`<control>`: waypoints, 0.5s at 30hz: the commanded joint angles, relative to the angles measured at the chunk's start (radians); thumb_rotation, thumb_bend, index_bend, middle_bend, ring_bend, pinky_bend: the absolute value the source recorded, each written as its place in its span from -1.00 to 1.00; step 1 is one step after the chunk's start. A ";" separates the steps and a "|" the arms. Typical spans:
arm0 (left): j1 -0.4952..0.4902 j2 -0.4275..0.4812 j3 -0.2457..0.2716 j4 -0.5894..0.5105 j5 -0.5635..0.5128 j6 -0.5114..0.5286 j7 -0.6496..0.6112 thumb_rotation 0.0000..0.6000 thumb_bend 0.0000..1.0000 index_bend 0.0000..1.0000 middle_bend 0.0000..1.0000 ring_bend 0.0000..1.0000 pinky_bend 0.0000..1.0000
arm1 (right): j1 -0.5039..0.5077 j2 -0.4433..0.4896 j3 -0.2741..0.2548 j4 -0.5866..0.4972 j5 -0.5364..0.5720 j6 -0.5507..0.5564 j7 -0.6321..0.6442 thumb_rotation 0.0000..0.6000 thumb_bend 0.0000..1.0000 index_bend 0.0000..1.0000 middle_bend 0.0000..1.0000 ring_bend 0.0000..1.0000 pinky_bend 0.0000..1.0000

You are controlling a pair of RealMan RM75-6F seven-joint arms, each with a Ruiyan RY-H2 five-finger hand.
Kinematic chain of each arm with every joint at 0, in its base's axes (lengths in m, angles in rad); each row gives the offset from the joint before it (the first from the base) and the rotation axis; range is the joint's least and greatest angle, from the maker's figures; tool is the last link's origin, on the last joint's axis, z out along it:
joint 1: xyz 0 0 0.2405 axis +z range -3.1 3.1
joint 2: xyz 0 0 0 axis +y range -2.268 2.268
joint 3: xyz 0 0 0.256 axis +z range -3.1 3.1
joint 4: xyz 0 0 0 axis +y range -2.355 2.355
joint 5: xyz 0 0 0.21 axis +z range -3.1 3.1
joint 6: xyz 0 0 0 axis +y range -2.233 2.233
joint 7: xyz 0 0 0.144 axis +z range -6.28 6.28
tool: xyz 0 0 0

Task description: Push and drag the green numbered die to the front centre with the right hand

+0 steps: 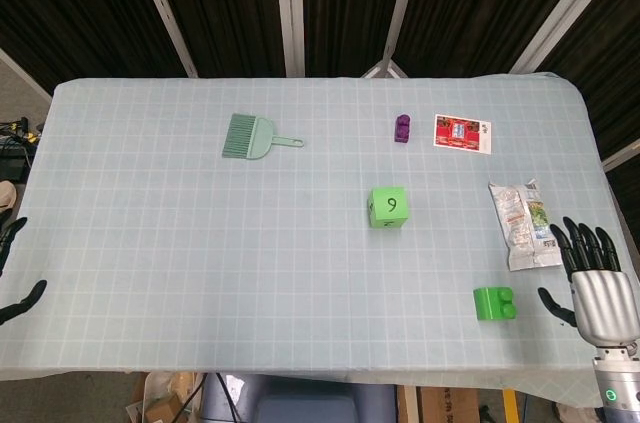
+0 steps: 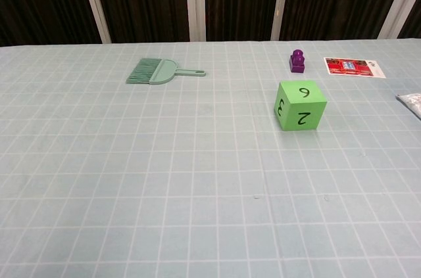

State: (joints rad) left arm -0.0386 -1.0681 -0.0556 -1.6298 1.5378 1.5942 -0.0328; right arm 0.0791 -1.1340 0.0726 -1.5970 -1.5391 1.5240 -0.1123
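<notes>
The green numbered die (image 1: 388,207) sits on the grid cloth right of the table's middle, a 9 or 6 on its top face; in the chest view the die (image 2: 300,105) shows 3 and 2 on its sides. My right hand (image 1: 596,283) hovers at the front right corner, fingers spread and empty, well away from the die. My left hand (image 1: 12,268) shows only as dark fingertips at the left edge, holding nothing. Neither hand appears in the chest view.
A green toy brick (image 1: 495,303) lies just left of my right hand. A crumpled snack packet (image 1: 522,223) lies beyond it. A purple brick (image 1: 402,127), a red card (image 1: 462,132) and a teal hand brush (image 1: 250,137) lie further back.
</notes>
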 commanded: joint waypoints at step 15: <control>0.005 -0.002 -0.005 -0.004 -0.009 0.006 0.002 1.00 -0.33 -0.80 -1.00 -1.00 -0.84 | 0.045 -0.004 0.020 -0.016 -0.004 -0.043 -0.004 1.00 -0.50 -0.86 -0.21 -0.14 -0.45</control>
State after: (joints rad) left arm -0.0339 -1.0700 -0.0599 -1.6337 1.5292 1.5999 -0.0306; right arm 0.1131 -1.1472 0.0865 -1.5983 -1.5490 1.4975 -0.1029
